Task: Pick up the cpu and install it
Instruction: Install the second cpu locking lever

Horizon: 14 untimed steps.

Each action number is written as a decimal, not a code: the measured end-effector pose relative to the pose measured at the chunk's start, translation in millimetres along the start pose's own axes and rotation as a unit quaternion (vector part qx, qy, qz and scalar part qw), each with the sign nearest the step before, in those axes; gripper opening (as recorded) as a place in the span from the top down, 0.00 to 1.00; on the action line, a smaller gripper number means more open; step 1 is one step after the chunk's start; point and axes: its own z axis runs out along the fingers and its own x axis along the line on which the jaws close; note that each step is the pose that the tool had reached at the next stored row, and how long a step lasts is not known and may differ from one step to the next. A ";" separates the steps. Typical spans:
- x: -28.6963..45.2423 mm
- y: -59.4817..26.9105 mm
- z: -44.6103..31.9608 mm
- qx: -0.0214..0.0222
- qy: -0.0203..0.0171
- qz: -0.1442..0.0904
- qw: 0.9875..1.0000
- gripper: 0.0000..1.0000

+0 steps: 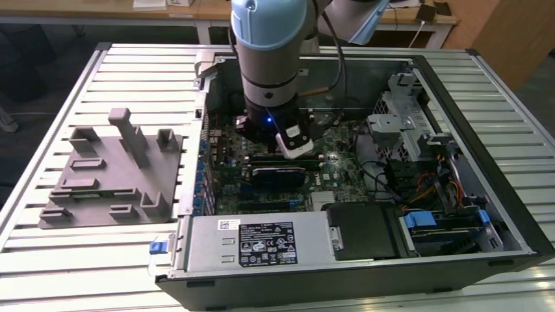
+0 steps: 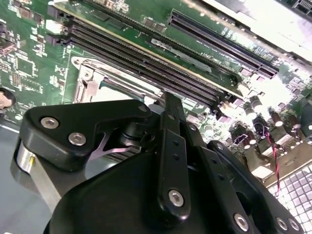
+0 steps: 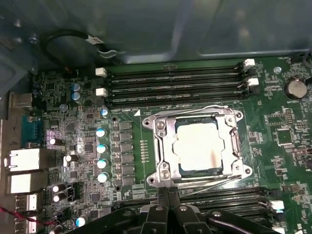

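Note:
The cpu (image 3: 200,146), a square chip with a shiny silver top, lies flat inside the metal socket frame (image 3: 163,146) on the green motherboard in the first wrist view. My gripper (image 3: 168,197) hovers above the board just beside the socket's edge. Its two black fingers are pressed together with nothing between them, and they are apart from the chip. In the second wrist view the gripper's black linkage (image 2: 170,161) covers most of the socket, and a corner of the frame (image 2: 87,78) shows beyond it. In the exterior view the arm (image 1: 269,97) reaches down into the open computer case.
Black memory slots (image 3: 175,85) run along both sides of the socket. The case wall (image 1: 204,130), drive cage (image 1: 407,123) and power supply (image 1: 260,240) surround the arm. A grey plastic fixture with upright posts (image 1: 113,175) stands on the slatted table at the exterior view's left.

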 end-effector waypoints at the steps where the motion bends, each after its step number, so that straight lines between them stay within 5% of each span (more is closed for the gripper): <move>1: 0.5 -0.4 0.4 0.000 0.000 -0.001 1.000 0.89; 6: 1.3 -2.2 2.8 -0.001 0.002 -0.010 1.000 0.89; 14: 1.5 -2.9 6.0 -0.005 0.010 -0.053 0.999 0.89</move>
